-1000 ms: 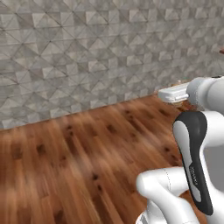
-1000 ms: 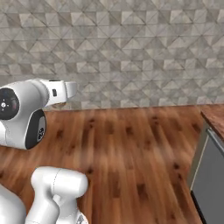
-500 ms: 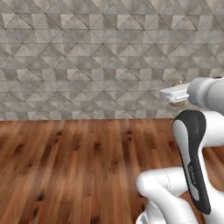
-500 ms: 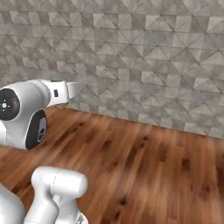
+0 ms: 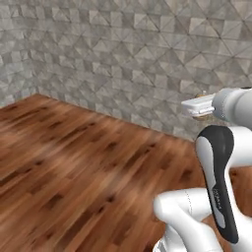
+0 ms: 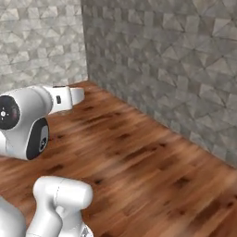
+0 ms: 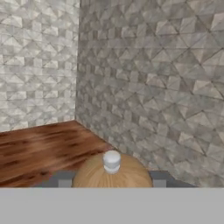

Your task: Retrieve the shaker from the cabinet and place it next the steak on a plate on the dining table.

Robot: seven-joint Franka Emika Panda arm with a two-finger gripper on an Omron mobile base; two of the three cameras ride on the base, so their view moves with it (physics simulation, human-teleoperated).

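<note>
Judging by looks, the shaker (image 7: 112, 172) is light, rigid wood with a smooth, slightly slippery turned body; best gripped on the round body below the small pale knob, not the knob itself. Pincer (image 7: 112, 179) is wide open, one finger (image 7: 64, 178) each side of the shaker, holding it mid-air, with wood floor (image 7: 39, 146) and stone wall (image 7: 153, 78) beyond.

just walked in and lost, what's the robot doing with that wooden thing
The white arm is carrying the shaker, a small brown wooden piece with a pale knob, clamped between the jaws of its gripper. Around it are a wood floor and a corner of grey stone-tile wall. The shaker has not been set down.
</note>
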